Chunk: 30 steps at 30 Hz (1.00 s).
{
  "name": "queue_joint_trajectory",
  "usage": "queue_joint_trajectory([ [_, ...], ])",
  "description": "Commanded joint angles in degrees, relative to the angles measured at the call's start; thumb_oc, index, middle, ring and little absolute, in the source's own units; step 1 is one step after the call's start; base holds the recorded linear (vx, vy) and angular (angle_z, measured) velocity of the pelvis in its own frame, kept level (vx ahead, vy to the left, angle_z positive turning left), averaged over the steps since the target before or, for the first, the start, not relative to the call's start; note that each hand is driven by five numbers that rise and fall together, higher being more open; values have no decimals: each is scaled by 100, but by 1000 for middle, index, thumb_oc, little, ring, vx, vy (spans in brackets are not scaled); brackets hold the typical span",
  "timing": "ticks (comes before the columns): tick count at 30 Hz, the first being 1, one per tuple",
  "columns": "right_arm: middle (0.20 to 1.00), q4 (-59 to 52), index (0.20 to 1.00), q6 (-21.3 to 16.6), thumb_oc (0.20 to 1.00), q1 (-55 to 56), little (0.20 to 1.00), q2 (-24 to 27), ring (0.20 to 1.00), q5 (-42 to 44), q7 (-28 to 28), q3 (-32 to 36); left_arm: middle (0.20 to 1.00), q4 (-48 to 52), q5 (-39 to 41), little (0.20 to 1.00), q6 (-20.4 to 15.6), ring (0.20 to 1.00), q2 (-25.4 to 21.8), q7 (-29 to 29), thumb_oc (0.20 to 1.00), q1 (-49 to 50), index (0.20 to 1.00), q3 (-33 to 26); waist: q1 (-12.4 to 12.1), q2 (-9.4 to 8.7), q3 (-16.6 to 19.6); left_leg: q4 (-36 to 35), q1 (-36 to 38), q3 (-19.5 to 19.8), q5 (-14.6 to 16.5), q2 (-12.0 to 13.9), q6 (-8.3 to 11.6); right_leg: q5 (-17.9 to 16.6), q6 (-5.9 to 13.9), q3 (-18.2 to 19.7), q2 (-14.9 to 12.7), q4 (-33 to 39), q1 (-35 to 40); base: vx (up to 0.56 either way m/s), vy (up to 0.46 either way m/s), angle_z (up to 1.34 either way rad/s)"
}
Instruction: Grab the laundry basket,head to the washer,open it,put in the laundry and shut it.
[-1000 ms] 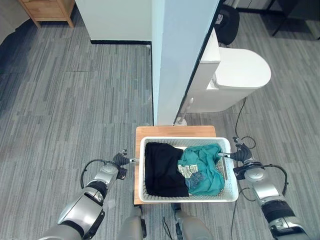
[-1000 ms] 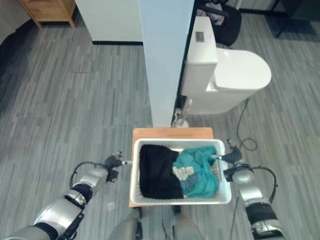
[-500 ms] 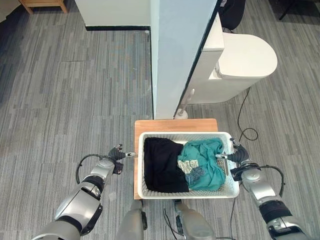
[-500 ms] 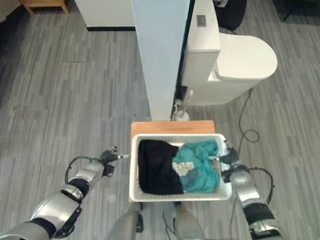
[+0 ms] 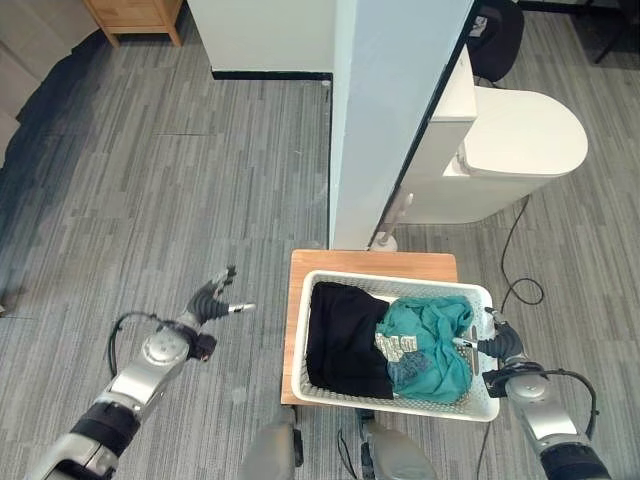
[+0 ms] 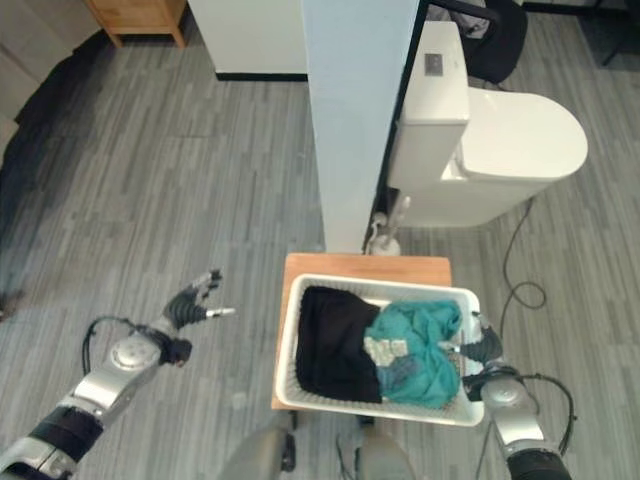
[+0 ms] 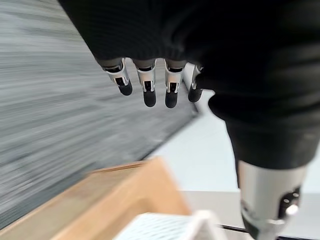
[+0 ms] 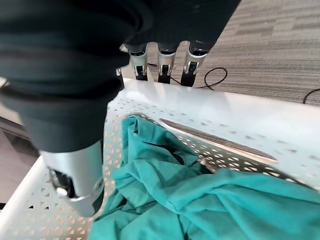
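Note:
A white laundry basket (image 5: 400, 283) rests on a low wooden stand (image 5: 372, 263) in front of me. It holds a black garment (image 5: 345, 340) and a teal garment (image 5: 432, 340). My right hand (image 5: 501, 346) is at the basket's right rim (image 8: 225, 125). Its fingers (image 8: 162, 60) lie straight across the rim and its thumb (image 8: 75, 165) hangs inside beside the teal cloth (image 8: 200, 200). My left hand (image 5: 206, 300) floats over the floor, well left of the basket, open with straight fingers (image 7: 146, 90). Past them lie the stand's corner (image 7: 115, 200) and the basket's corner (image 7: 165, 225).
A pale blue partition wall (image 5: 390, 110) rises just behind the stand. A white toilet (image 5: 510, 150) stands to its right, with a toilet brush (image 5: 386, 232) at the wall's foot. A wooden cabinet (image 5: 135, 15) sits far back left. Grey plank floor (image 5: 150, 190) stretches left.
My left hand has drawn away from the basket's left rim, out to the left and up. The camera view has shifted. My right hand stays at the right rim.

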<state>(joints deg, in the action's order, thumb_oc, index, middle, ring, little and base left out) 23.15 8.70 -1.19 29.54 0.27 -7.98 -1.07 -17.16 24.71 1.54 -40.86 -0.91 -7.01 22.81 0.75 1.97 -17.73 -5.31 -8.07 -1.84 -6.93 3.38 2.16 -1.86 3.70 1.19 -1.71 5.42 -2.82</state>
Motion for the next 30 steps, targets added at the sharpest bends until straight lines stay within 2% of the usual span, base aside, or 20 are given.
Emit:
queue_joint_trajectory([
  [1, 1000, -144, 1000, -38, 1000, 216, 1000, 227, 1000, 3, 116, 22, 1000, -301, 140, 1000, -159, 1000, 291, 117, 1000, -290, 1000, -141, -36, -146, 380, 31, 194, 254, 460, -71, -253, -155, 57, -406, -148, -42, -363, 0, 0, 0],
  [6, 1000, -215, 1000, -9, 1000, 200, 1000, 243, 1000, 29, 122, 26, 1000, -305, 61, 1000, -96, 1000, 372, 140, 1000, -201, 1000, -111, -11, -161, 438, 31, 187, 269, 484, -69, -258, -146, 55, -387, -133, -42, -375, 0, 0, 0],
  [16, 1000, -180, 1000, -22, 1000, 134, 1000, 181, 1000, 224, 37, 32, 1000, -407, -61, 1000, -49, 1000, 621, 70, 1000, -771, 1000, 158, 62, -217, 418, 31, 79, 279, 469, -77, -256, -175, 51, -395, -113, -42, -482, 0, 0, 0],
  [23, 1000, -188, 1000, -2, 1000, 89, 1000, 113, 1000, 346, 13, -24, 1000, -563, 221, 1000, -14, 1000, 819, 12, 1000, -1031, 1000, 352, 84, -267, 401, 31, 59, 240, 474, -75, -254, -191, 48, -369, -106, -42, -522, 0, 0, 0],
  [30, 1000, -252, 1000, -24, 1000, 126, 1000, 106, 1000, 372, 38, -57, 1000, -884, 18, 1000, 30, 1000, 901, -5, 1000, -1236, 1000, 423, 108, -297, 382, 31, 53, 240, 480, -83, -260, -196, 48, -351, -97, -42, -546, 0, 0, 0],
])
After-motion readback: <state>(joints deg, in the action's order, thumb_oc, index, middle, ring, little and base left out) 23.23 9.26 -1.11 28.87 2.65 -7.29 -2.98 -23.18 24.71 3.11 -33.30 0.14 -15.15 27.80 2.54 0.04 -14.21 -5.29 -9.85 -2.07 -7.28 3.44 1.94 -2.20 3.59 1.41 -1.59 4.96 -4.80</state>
